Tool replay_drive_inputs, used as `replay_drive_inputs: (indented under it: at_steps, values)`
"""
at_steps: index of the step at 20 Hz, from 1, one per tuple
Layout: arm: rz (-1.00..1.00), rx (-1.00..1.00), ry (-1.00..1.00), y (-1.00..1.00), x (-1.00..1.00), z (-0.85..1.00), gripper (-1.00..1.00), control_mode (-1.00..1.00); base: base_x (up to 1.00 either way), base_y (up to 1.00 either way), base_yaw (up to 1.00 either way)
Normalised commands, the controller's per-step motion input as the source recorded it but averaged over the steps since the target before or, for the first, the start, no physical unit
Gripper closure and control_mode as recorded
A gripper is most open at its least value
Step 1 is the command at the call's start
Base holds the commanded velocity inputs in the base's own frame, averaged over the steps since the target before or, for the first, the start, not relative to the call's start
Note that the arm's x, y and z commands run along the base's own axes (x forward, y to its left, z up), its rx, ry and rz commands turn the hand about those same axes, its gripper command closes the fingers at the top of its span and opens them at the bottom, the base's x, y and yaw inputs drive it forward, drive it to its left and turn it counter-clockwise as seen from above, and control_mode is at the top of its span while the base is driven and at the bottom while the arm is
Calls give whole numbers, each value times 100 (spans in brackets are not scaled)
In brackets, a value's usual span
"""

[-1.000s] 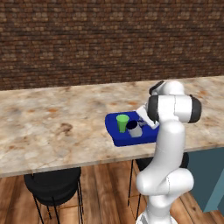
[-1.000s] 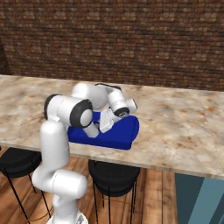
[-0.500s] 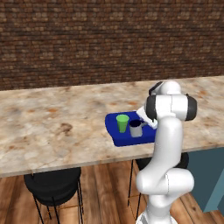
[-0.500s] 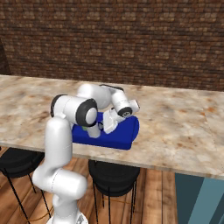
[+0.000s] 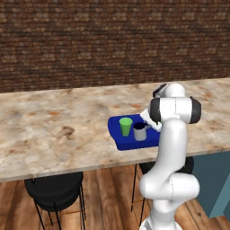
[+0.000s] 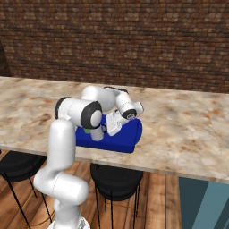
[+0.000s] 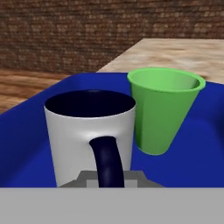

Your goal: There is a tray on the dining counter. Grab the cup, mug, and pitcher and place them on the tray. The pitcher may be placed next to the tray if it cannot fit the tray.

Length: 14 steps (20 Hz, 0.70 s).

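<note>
End effector (image 7: 105, 177) was clamped on the mug (image 7: 89, 133) handle, mug upright on the blue tray (image 5: 117, 137). Green cup (image 7: 164, 109) stood just beside the mug, tray on the desk (image 5: 54, 130).

A bright blue tray (image 5: 121, 143) sits on the beige, brown-veined marble top of the dining counter (image 5: 58, 128), before a dark red-brown brick wall (image 5: 90, 40). On the tray, a bright green cup (image 5: 126, 126) stands beside a light grey mug (image 5: 139, 131) with a dark navy handle and inside. Black stools (image 5: 56, 191) stand on brown wood flooring (image 5: 108, 197) below the counter.
</note>
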Motion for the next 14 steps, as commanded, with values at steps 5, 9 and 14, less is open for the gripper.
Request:
replay_drive_inputs:
  at_steps: [5,9,14]
  values:
    - [0,0,0,0,0,0,-100,-100,0,0,0]
    - [0,0,0,0,0,0,-100,-100,0,0,0]
    - [0,0,0,0,0,0,-100,-100,0,0,0]
